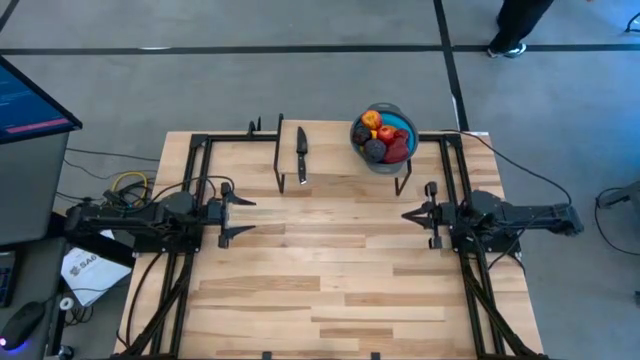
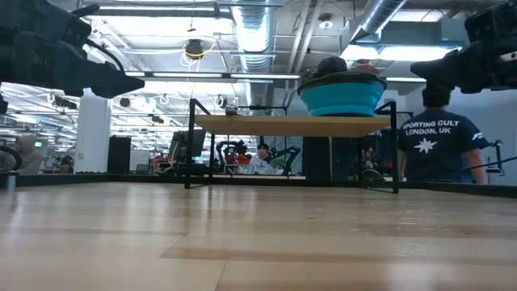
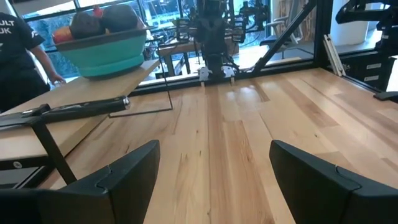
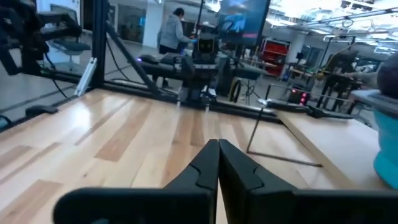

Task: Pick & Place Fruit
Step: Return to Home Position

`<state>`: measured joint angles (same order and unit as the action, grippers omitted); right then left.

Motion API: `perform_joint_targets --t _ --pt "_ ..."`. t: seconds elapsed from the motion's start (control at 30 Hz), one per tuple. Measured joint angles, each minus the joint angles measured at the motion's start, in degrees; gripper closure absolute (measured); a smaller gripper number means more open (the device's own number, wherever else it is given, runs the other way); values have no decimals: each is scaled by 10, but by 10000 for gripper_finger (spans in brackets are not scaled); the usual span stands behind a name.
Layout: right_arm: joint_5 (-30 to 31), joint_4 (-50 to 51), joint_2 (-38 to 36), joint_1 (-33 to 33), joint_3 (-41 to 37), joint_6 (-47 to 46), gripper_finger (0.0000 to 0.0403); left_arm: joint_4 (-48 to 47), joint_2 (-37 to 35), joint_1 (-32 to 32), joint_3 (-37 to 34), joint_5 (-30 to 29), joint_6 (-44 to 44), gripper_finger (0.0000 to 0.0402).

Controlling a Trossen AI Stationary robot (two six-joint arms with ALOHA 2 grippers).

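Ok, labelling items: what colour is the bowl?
Teal blue; the bowl shows best in the low view.

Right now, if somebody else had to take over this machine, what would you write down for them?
Left gripper: open, holding nothing, at the left side of the table.
Right gripper: shut, empty, at the right side.
Fruit: piled in the blue bowl on the raised shelf.
Knife: lying on the shelf, left of the bowl.
Done: the fruit looks gathered; none seen outside the bowl.
Left: probably nothing but parking the grippers.
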<state>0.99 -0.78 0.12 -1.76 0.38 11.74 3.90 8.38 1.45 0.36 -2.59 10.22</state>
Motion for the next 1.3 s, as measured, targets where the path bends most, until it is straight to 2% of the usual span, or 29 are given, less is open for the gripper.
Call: perform_joint_targets --t 0.13,0.37,1.3 --pt "0 0 0 -6 0 0 402 1 0 0 0 0 0 105" --pt "-4 0 0 1 0 -76 402 1 0 0 0 0 0 105" --pt "-5 0 6 0 -1 -68 397 4 -5 -1 0 -1 0 105"
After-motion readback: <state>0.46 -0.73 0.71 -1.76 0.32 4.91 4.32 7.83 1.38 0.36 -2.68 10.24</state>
